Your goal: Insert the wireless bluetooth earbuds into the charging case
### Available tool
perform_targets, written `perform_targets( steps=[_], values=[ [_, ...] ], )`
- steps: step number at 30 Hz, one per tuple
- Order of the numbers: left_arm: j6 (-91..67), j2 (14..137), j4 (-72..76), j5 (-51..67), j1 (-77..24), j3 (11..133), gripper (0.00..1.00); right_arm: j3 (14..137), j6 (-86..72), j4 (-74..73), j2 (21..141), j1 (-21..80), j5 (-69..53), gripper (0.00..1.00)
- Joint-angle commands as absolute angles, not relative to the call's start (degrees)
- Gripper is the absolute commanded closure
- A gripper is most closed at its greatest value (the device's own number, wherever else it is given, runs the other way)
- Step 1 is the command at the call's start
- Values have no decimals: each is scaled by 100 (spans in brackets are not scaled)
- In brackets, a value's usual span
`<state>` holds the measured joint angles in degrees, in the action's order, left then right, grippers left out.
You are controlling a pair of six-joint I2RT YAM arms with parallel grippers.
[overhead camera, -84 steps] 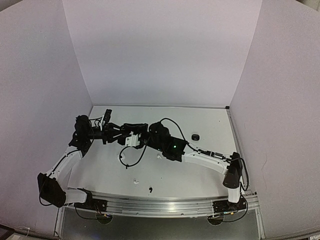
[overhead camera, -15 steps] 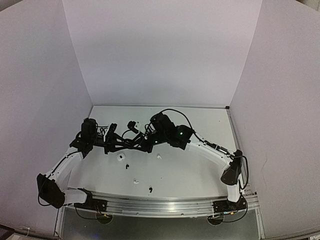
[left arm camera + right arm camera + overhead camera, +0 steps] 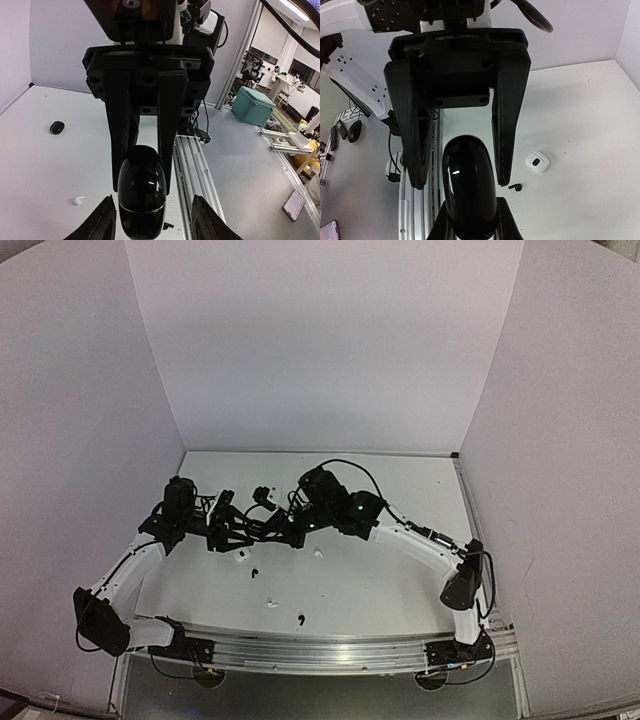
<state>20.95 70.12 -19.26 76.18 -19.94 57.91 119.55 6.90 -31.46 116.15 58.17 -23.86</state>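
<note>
Both arms have shifted since the first overhead picture: the right wrist has swung farther back and the left has drawn toward the centre, so the grippers meet left of centre. Nearest the front edge of the table point(image 3: 380, 590), a black earbud point(image 3: 300, 619) and a white earbud point(image 3: 268, 602) lie loose. Farther in, a second black earbud point(image 3: 254, 571) lies just beside a white case point(image 3: 240, 556), and another white earbud point(image 3: 78, 200) lies apart. Above them the right gripper point(image 3: 474, 220) is clamped on a black case point(image 3: 141, 192), lid closed. The left gripper point(image 3: 155, 222) has its jaws apart on either side of it. Farthest back sits a spare black case point(image 3: 56, 127). By my judgement nothing is inserted yet: the case needs opening and every visible bud needs fetching.
</note>
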Motion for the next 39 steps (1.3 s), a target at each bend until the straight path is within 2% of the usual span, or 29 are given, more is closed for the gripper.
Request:
perform_targets(
  steps=[1, 3, 7, 16, 24, 29, 31, 32, 37, 39],
  values=[
    [3005, 7041, -2753, 7672, -2004, 6067, 49, 11843, 929, -3118, 11280, 5815, -2248, 100],
    [3031, 7041, -2721, 7655, -2006, 6073, 51, 11859, 923, -3119, 11293, 5813, -2259, 100],
    [2982, 7058, -2698, 7662, -2004, 6078, 61, 11932, 932, -3116, 11353, 5817, -2272, 100],
    [2503, 6987, -2187, 7625, -2013, 6000, 69, 11979, 918, -3123, 11451, 5812, -2270, 100],
    [2439, 6991, -2049, 7700, -2013, 5987, 81, 12039, 869, -3128, 11558, 5812, -2281, 100],
    [2177, 6948, -1742, 7775, -2022, 5890, 99, 12026, 837, -3125, 11649, 5811, -2327, 100],
    [2113, 6920, -1649, 7766, -2024, 5836, 100, 12004, 835, -3121, 11654, 5810, -2303, 100],
    [2110, 6905, -1644, 7749, -2026, 5812, 100, 11998, 819, -3120, 11654, 5810, -2270, 96],
    [2213, 6889, -1734, 7640, -2026, 5780, 100, 12095, 746, -3106, 11572, 5801, -2174, 57],
    [2480, 6900, -1995, 7652, -2027, 5829, 100, 12127, 714, -3102, 11551, 5793, -2103, 52]
  ],
)
